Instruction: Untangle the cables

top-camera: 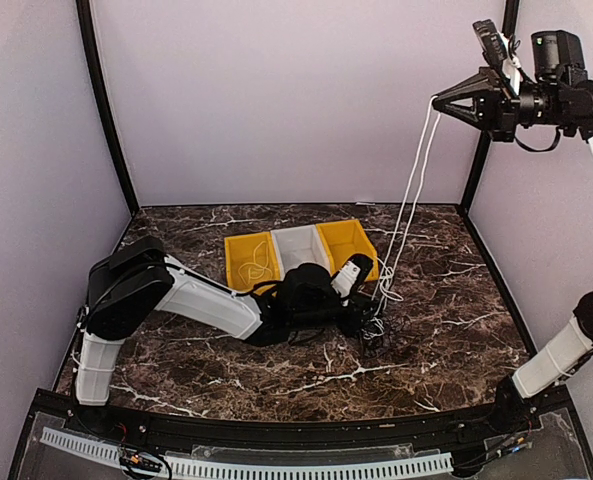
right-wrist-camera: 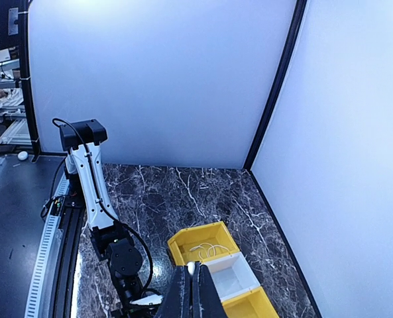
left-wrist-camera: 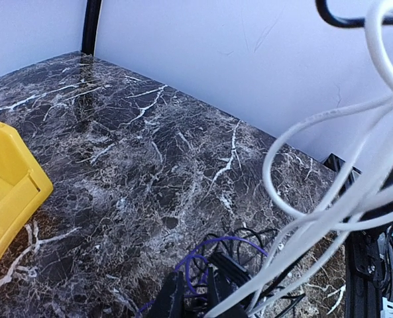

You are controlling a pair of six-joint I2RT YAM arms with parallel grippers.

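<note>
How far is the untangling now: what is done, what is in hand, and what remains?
Done: one pale cable lies in the yellow bin on the left. In hand: the right gripper is shut on the white cable and holds it high; its lower end runs into the tangle, where the left gripper sits. Left: freeing the white cable and separating the dark cables.

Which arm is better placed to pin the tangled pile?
Left: the left gripper is down at the dark cables, while the right gripper is high up, shut on the white cable.

Pale walls [top-camera: 276,100], dark marble tabletop [top-camera: 456,330], black corner posts [top-camera: 106,110]
</note>
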